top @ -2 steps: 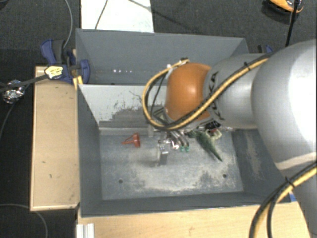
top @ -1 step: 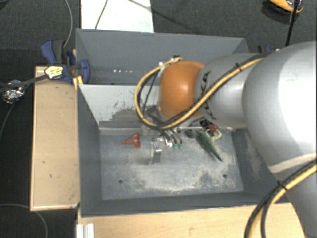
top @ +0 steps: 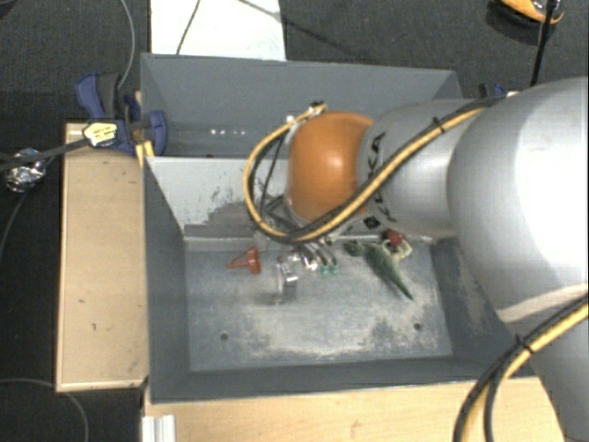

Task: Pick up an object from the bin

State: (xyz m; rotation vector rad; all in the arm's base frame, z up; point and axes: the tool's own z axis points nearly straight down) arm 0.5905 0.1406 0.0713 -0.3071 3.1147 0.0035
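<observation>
My gripper [top: 289, 275] hangs low over the back middle of the bin floor, below the arm's orange cover. A small red cone-shaped thing [top: 245, 262] lies just to its left, apart from it. Close on its right lies a small green and white piece [top: 328, 266]. Further right, a long dark green pointed thing [top: 390, 271] lies slantwise, with a small red thing [top: 396, 239] at its upper end, partly hidden by the arm.
The arm comes in from the right and hides the bin's back right part. The bin's sloped back wall stands close behind the gripper. Bare floor stretches toward the front.
</observation>
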